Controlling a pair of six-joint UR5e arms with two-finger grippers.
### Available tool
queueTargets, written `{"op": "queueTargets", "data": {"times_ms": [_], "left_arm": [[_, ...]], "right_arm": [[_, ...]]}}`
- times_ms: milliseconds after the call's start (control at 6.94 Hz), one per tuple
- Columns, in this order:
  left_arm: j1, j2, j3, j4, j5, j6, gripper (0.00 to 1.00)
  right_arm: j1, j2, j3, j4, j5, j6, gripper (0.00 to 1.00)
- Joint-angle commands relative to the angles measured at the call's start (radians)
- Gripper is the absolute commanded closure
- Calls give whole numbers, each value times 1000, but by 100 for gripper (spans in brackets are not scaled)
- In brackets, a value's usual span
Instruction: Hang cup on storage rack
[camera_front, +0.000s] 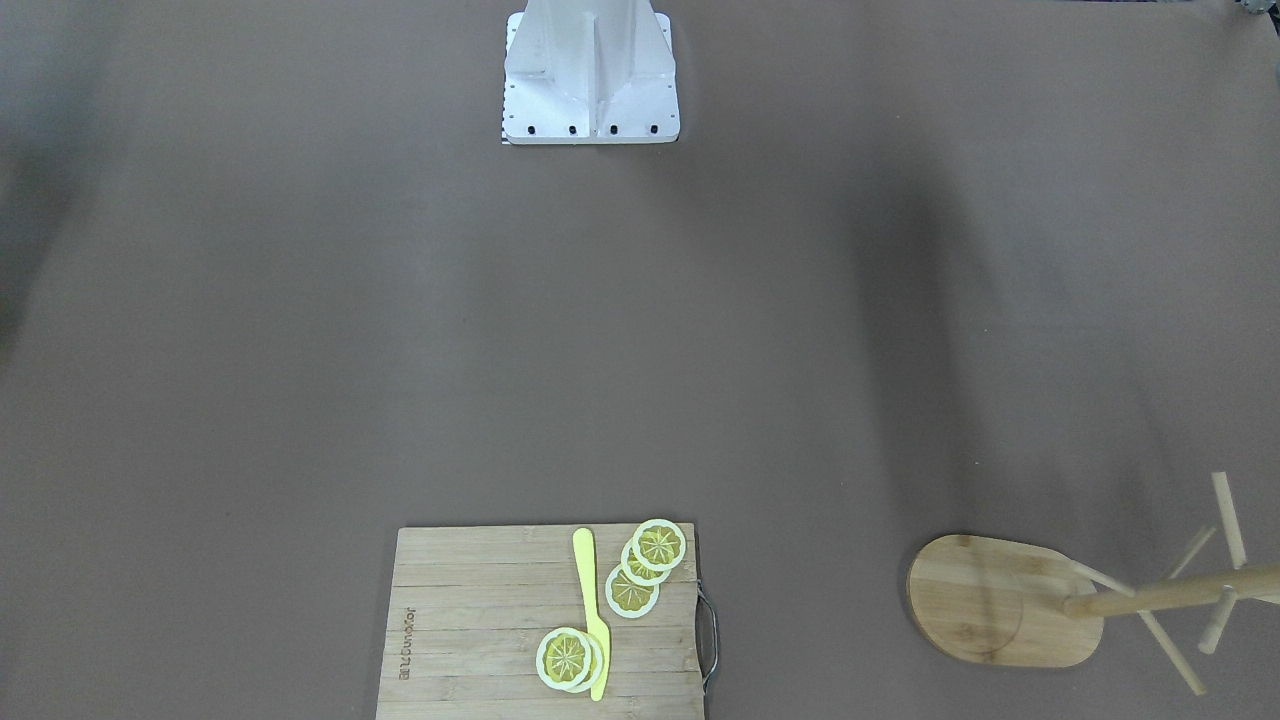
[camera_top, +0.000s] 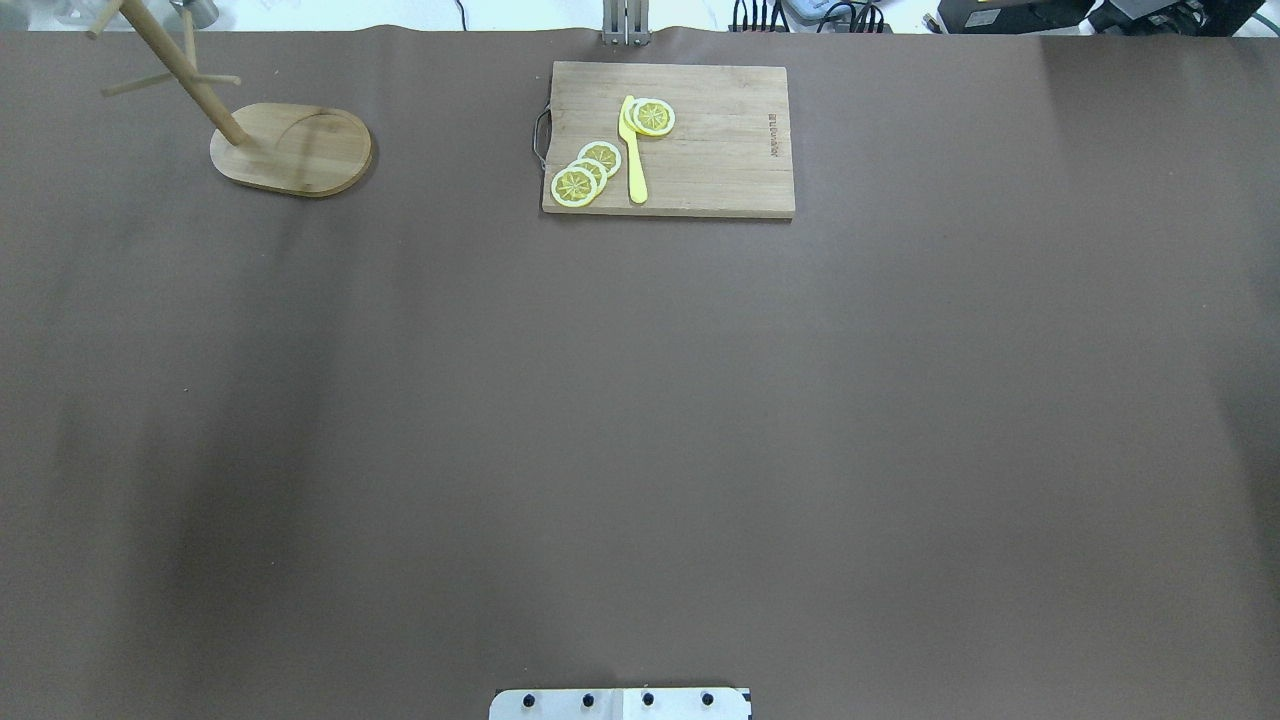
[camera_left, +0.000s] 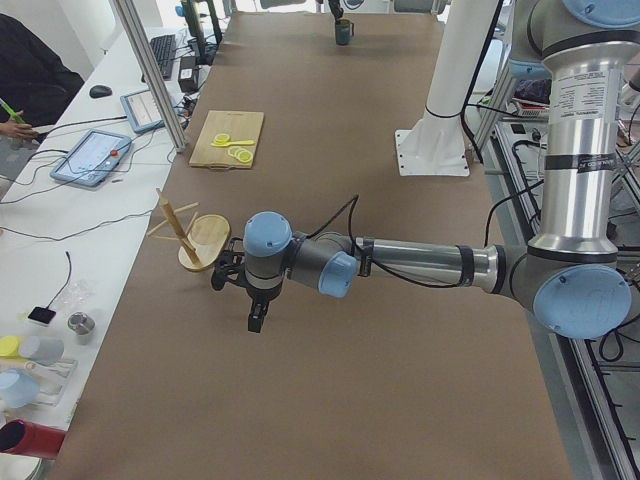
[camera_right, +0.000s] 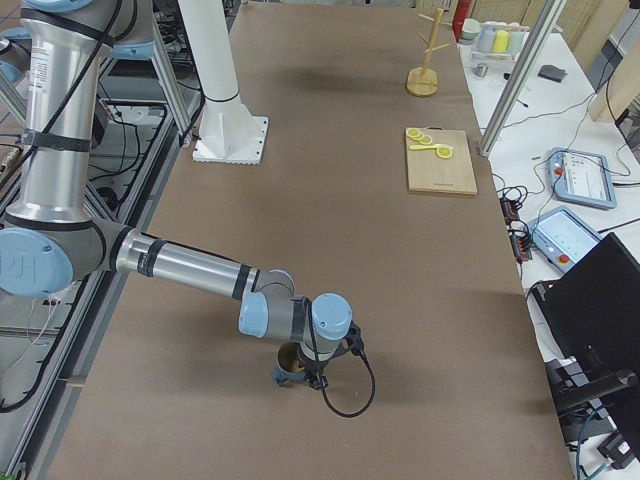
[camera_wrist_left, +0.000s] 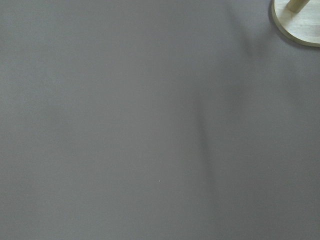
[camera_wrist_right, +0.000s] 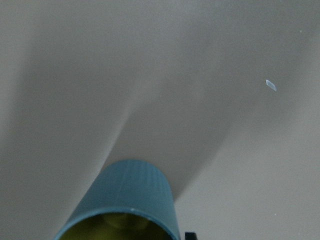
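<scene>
Brown sheeting covers the long bench (camera_top: 640, 400), with operator desks along one side.

1. Right end effector (camera_right: 310, 378): positioned low over the dark slate-blue cylindrical cup (camera_right: 288, 362), which stands upright on the bench at the robot's right end. Whether the fingers are apart or clamped on the cup cannot be determined.
2. Left end effector (camera_left: 253, 322): points down above bare bench, near the light wooden storage rack (camera_left: 200, 240). Finger state cannot be determined.
3. Cup and rack are well apart, at opposite ends of the bench.

Handling (judgement): the cup is probably rigid, smooth-walled, moderately heavy and breakable on impact. Grip the rim wall opposite the handle so that the loop stays free for a thin angled peg. The rack looks light, so a push on it could tip it.

View coverage:
- The overhead and front-facing views show the rack and a rectangular bamboo cutting board (camera_top: 668, 140) but neither arm nor the cup.
- Only the left view shows both arms.
- The right wrist view alone shows the cup's yellow-green interior close up.
- The left wrist view shows only bench and the rack's base edge.
</scene>
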Motion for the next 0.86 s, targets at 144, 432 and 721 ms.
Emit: {"op": "queueTargets", "data": {"times_ms": [144,432,721], "left_arm": [[0,-2,2,0,0,0,1],[0,-5,-1,0,0,-1,1],[0,-15,-1,0,0,-1,1]], "right_arm": [[42,61,111,-142,124,160,100],[52,141,223,-224,158,526,100],[2,226,303,-223,232,1011,100]]}}
